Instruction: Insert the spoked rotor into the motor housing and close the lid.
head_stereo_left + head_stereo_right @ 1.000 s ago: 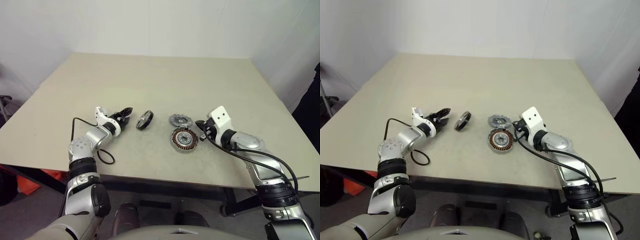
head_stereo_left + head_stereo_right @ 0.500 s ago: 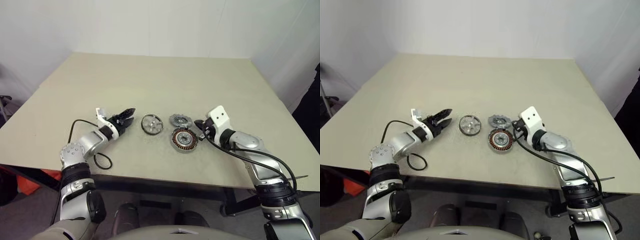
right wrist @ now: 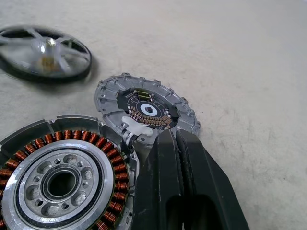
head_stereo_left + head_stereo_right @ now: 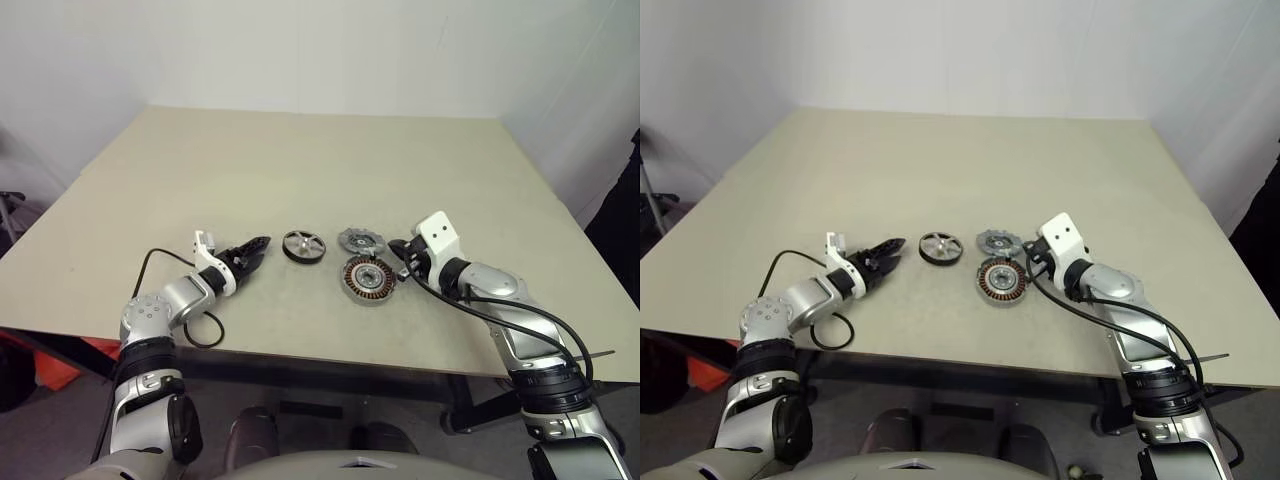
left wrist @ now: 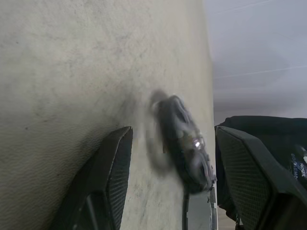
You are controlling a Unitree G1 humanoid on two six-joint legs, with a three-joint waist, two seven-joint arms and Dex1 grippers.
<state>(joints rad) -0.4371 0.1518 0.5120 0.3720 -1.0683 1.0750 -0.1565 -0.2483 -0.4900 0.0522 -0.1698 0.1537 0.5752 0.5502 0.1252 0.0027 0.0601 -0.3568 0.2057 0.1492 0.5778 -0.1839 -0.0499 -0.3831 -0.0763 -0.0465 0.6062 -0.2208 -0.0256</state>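
Observation:
The spoked rotor (image 4: 303, 245) lies almost flat on the table, a short gap ahead of my left gripper (image 4: 252, 251), whose fingers are open and empty. It looks blurred in both wrist views, between the left fingers (image 5: 108, 182) and in the right wrist view as the rotor (image 3: 45, 52). The motor housing (image 4: 369, 279), with its copper windings, rests flat right of the rotor. The grey lid (image 4: 361, 241) lies just behind the housing, touching its rim. My right gripper (image 4: 402, 250) is shut and empty, its tips beside the lid (image 3: 146, 108) and the housing (image 3: 62, 177).
The beige table (image 4: 330, 160) stretches far back to a white wall. Its front edge runs close below the parts. A black cable loop (image 4: 197, 330) from my left arm lies on the table near that edge.
The rotor, standing on its edge a second ago, has tipped over and now lies nearly flat. My left gripper has drawn back from it and sunk a little, still open. The right arm has kept still.

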